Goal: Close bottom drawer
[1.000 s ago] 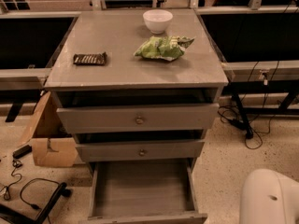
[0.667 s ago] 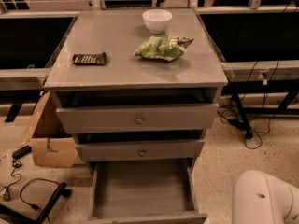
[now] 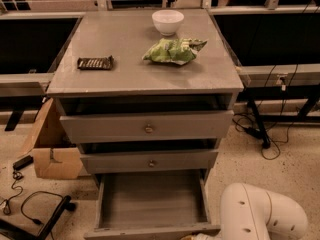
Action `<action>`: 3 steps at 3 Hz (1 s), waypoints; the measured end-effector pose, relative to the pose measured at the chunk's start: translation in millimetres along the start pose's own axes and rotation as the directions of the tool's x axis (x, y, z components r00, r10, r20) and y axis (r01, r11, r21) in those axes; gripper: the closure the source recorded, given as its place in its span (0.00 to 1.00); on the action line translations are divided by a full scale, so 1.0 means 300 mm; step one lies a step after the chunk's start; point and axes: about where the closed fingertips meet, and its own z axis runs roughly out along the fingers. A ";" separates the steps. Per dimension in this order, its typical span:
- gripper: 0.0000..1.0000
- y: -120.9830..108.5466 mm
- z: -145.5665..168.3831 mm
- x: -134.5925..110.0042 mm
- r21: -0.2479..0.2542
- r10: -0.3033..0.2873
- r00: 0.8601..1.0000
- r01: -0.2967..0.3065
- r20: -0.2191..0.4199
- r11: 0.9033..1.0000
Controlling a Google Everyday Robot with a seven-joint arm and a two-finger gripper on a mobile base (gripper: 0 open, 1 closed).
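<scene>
since the bottom drawer (image 3: pixel 150 199) is wide open and the gripper (image 3: pixel 200 236) sits by its near-right corner, state unclear, next up is pushing it in.

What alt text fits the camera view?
The bottom drawer of a grey cabinet stands pulled out, empty; the robot's white arm is at lower right, its gripper out of frame. A white bowl, a green bag and a dark bar lie on top.
</scene>
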 end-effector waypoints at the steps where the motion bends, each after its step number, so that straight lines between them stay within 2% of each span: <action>1: 1.00 -0.030 0.014 -0.013 0.000 -0.022 1.000 0.022 0.010 1.000; 3: 1.00 -0.090 0.031 -0.042 0.000 -0.056 0.998 0.056 0.027 0.998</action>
